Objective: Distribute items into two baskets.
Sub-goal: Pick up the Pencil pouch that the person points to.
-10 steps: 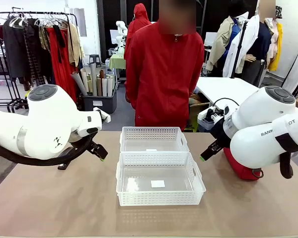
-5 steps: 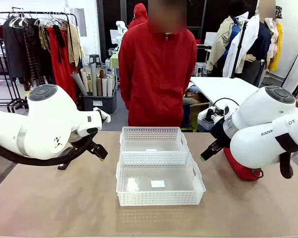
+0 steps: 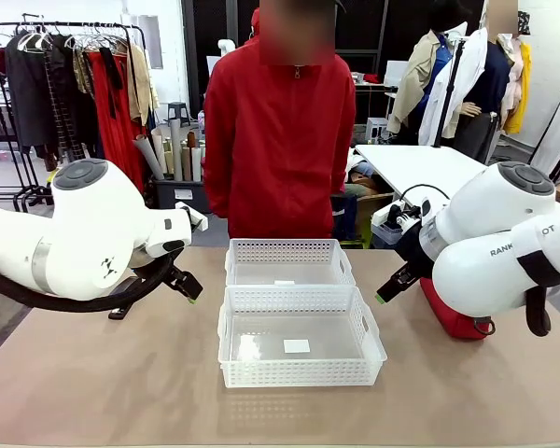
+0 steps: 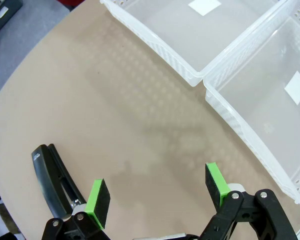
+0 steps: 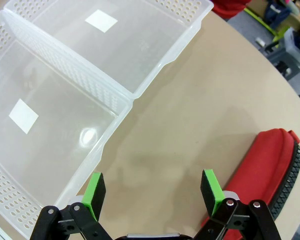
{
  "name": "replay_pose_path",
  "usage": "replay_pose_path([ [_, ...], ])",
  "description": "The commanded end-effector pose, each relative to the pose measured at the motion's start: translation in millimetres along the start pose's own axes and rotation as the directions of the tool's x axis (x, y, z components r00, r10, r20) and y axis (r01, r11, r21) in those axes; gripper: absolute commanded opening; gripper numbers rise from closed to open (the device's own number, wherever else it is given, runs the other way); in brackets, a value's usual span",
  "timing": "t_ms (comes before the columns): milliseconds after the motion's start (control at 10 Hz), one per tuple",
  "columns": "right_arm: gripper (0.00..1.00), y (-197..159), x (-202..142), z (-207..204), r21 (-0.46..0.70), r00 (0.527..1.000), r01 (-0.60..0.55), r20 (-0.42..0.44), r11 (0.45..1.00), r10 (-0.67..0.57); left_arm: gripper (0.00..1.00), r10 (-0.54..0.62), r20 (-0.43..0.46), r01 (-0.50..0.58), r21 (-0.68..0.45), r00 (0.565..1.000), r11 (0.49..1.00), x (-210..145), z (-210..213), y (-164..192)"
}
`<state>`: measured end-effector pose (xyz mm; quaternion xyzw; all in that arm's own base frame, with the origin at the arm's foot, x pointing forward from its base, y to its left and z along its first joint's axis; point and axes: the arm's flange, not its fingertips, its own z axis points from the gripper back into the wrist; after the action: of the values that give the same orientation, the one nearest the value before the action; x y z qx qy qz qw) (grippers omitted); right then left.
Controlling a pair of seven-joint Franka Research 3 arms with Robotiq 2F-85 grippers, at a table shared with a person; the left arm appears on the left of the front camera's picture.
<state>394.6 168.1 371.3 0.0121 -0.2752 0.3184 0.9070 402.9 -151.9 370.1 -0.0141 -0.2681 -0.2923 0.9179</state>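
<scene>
Two white lattice baskets stand end to end mid-table, the far basket (image 3: pixel 286 250) and the larger near basket (image 3: pixel 299 373). My left gripper (image 3: pixel 188 285) hovers left of them, open and empty (image 4: pixel 157 192). The black stapler (image 4: pixel 50 175) lies on the table just beside its one green pad (image 4: pixel 98 201), and both basket rims (image 4: pixel 157 52) (image 4: pixel 232 117) show beyond. My right gripper (image 3: pixel 386 291) hovers right of the baskets, open and empty (image 5: pixel 153 191). The red pouch (image 5: pixel 262 162) with its black zipper lies beside it, partly behind the right arm (image 3: pixel 453 317). Both basket walls (image 5: pixel 167 57) (image 5: pixel 97 150) show in the right wrist view.
A person in a red jacket (image 3: pixel 280 131) stands at the far edge behind the baskets. The tan tabletop (image 3: pixel 121 383) is bare in front. A clothes rack (image 3: pixel 65 84) and a white table (image 3: pixel 420 168) stand farther off.
The person has shifted a little to the left behind the table. Both arms and the baskets have not moved.
</scene>
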Motion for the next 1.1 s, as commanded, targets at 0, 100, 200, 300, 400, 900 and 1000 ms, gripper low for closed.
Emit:
replay_pose_path([
  [0,1.0,0,0,0,0.0,1.0,0.001,0.0,1.0,-0.001,1.0,0.0,0.0,0.0,0.0,1.0,1.0,0,0,0],
  [100,1.0,0,0,0,0.0,1.0,0.001,0.0,1.0,-0.001,1.0,0.0,0.0,0.0,0.0,1.0,1.0,0,0,0],
  [200,1.0,0,0,0,0.0,1.0,0.001,0.0,1.0,-0.001,1.0,0.0,0.0,0.0,0.0,1.0,1.0,0,0,0],
  [300,1.0,0,0,0,0.0,1.0,0.001,0.0,1.0,-0.001,1.0,0.0,0.0,0.0,0.0,1.0,1.0,0,0,0],
  [400,1.0,0,0,0,0.0,1.0,0.001,0.0,1.0,-0.001,1.0,0.0,0.0,0.0,0.0,1.0,1.0,0,0,0],
  [900,1.0,-6,26,13,0.131,0.992,0.124,-0.04,0.984,-0.12,1.0,-0.038,0.036,0.041,-0.084,0.999,0.996,-13,30,9],
  [1000,1.0,-9,32,14,0.169,0.986,0.162,-0.073,0.972,-0.151,1.0,-0.052,0.062,0.059,-0.127,0.997,0.99,-17,37,13],
])
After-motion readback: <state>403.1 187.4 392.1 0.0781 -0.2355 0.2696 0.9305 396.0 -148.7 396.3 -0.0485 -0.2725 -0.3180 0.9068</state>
